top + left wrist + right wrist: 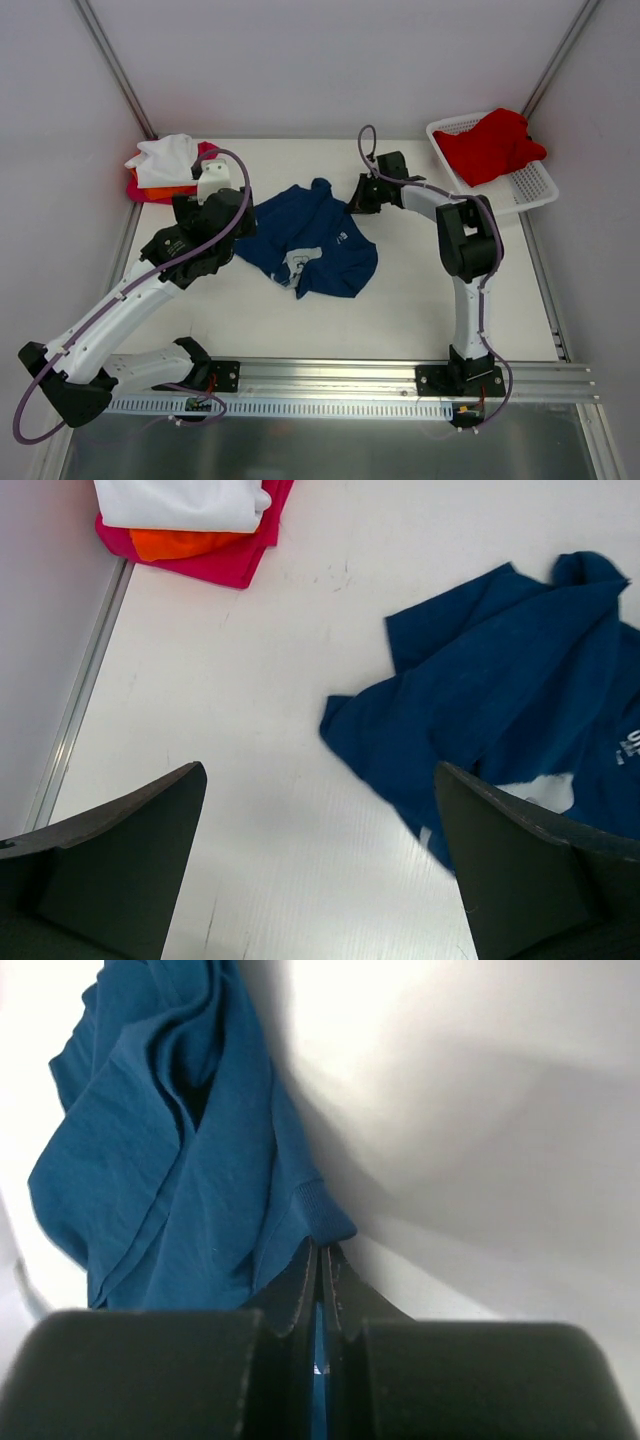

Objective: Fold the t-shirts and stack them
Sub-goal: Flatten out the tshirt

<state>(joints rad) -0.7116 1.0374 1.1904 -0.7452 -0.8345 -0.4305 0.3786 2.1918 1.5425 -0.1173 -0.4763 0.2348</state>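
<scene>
At 10 o'clock, stack (165,165) done; navy shirt (310,240) unfolded at centre, right gripper (320,1260) clamped on its edge, left gripper (318,780) wide, empty; red shirt (490,145) in basket (535,185).

The right claw (320,1258) pinches the hemmed edge of the navy blue t-shirt (170,1160), its jaws pressed together. Rumpled folds spread up and left of the claw, with white bench (480,1140) to its right.
</scene>
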